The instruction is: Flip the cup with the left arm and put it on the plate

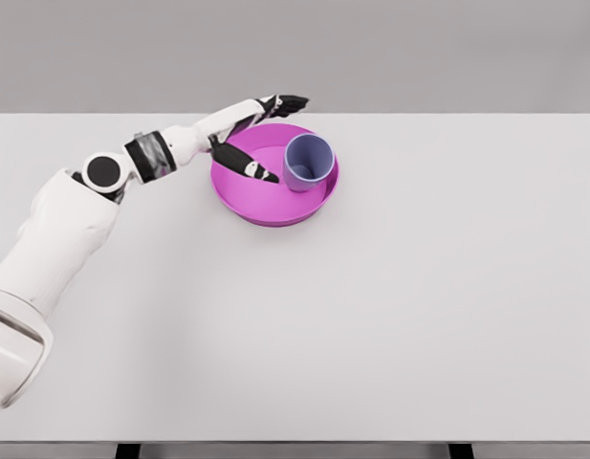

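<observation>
A pale grey bench (371, 316) fills the head view, and the landmark on it is a shallow magenta plate (266, 208) lying toward the far edge, left of the middle. Inside the plate, toward its right side, stands a lavender-blue cup (307, 161). The cup is upright with its open mouth facing up, its inner wall visible through the opening, and its base rests on the plate's floor close to the right rim.

The left arm (55, 239) enters from the lower left corner and reaches diagonally up toward the plate, its white forearm ending at a black wrist joint to the plate's left. The left hand (256, 134) sits over the plate's left and far edge. Its fingers (280, 102) are spread and extended, pointing past the plate's far rim, while the black-tipped thumb (251, 169) stretches separately across the plate's floor toward the cup. The thumb tip lies just beside the cup's left wall; whether it touches cannot be told from this view. The fingers do not wrap anything, so the hand is open and holds nothing.
</observation>
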### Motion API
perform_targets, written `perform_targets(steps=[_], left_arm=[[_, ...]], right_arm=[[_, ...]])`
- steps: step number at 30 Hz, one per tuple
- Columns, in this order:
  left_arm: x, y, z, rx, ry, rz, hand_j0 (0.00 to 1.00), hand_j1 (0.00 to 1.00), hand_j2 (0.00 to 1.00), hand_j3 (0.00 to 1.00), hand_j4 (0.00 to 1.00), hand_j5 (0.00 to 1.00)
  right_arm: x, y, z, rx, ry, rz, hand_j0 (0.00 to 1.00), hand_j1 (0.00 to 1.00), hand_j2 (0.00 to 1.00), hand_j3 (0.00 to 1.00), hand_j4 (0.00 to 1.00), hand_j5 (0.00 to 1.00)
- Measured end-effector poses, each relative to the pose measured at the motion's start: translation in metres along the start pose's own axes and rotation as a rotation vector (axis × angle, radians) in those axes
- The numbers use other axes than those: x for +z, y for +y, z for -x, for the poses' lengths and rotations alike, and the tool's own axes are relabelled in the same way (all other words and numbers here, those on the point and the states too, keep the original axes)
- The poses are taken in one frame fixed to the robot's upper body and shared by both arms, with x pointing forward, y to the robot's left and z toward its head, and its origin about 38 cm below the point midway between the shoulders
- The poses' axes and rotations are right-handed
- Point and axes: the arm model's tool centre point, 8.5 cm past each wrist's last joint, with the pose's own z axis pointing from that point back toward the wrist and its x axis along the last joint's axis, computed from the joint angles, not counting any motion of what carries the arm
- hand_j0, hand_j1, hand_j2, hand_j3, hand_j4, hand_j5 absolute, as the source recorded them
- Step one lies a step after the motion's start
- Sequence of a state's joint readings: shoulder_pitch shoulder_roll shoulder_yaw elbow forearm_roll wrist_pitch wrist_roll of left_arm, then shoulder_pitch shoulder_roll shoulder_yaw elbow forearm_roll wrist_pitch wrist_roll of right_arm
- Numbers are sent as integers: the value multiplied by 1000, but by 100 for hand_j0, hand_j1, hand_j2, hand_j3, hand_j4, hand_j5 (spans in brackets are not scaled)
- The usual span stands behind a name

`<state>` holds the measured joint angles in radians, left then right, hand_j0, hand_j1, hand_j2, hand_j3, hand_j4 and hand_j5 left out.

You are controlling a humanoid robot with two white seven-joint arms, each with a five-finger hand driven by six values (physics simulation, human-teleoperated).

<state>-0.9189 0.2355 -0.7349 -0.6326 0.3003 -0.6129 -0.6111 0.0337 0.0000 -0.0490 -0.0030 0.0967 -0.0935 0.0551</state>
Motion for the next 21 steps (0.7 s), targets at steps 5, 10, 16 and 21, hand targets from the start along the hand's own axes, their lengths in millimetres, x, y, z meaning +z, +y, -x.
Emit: perform_targets(steps=[5,10,16,21], left_arm=[[30,15,14,-17,59,-24,100,100,100,100,100,100],[70,33,28,-40,133,-52,100,100,100,100,100,100],[118,42,45,-55,221,-69,100,100,100,100,100,100],[150,39,58,-56,288,-66,100,100,100,100,100,100]], right_arm=[[0,0,0,0,0,0,100,100,100,100,100,100],[0,0,0,0,0,0,100,100,100,100,100,100],[0,0,0,0,0,0,100,100,100,100,100,100],[0,0,0,0,0,0,100,100,100,100,100,100]])
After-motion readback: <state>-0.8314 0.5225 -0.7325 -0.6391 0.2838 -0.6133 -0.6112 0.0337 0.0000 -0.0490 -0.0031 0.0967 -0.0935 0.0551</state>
